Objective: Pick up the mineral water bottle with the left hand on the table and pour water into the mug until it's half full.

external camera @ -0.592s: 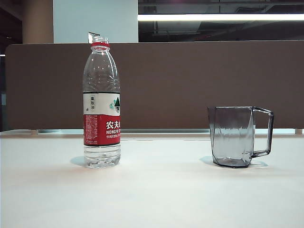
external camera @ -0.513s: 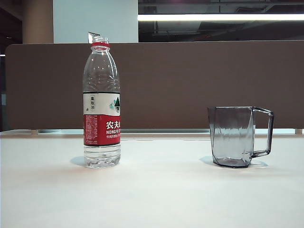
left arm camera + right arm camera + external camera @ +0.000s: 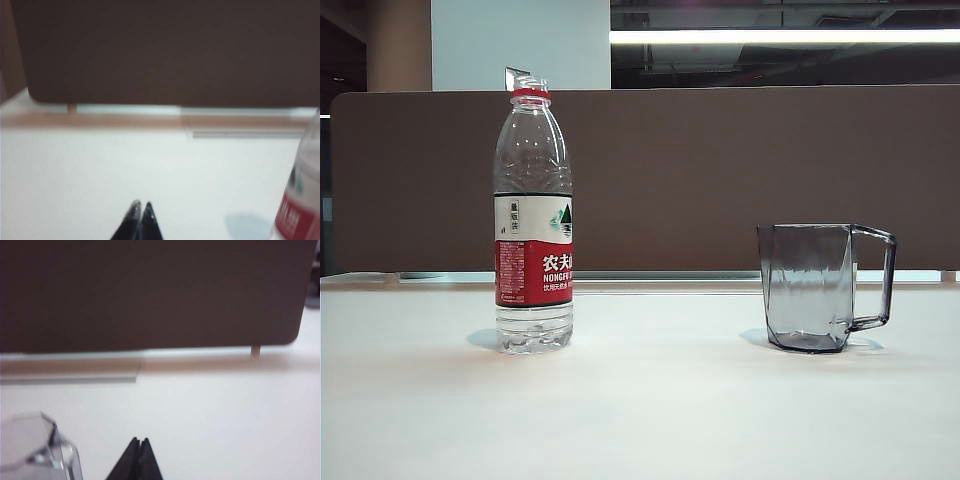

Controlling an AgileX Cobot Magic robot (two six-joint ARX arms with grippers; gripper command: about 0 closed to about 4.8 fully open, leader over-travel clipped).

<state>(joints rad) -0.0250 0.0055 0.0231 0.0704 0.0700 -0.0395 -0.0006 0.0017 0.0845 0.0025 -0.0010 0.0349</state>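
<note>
— So, where did everything stand when you looked?

— On the table (image 3: 640,400), the mineral water bottle (image 3: 533,215) stood upright on the left side with its cap off, and the mug (image 3: 815,287) sat well apart from it on the right, handle turned away from the bottle. No arm showed in the exterior view.

— And the grippers?

— The left gripper (image 3: 140,206) hung low over bare tabletop, its two tips pressed together on nothing, with the bottle (image 3: 300,200) just off to one side at the edge of its camera. The right gripper (image 3: 139,441) was likewise pinched closed and empty, the mug's rim (image 3: 30,442) near it.

— How did you reckon the bottle would handle?

— Thin clear plastic, so I judged it soft enough to dent under a hard squeeze, and with the neck open a squeeze might push water out. It looked only partly full, but still tall, easy to tip. I'd have taken it around the labelled middle, where the wall seemed straightest, after spreading those jaws first. The mug looked light and could slide if bumped.

— Anything changed from half a second before?

— Nothing I could tell. Bottle and mug were in the same spots.
</note>
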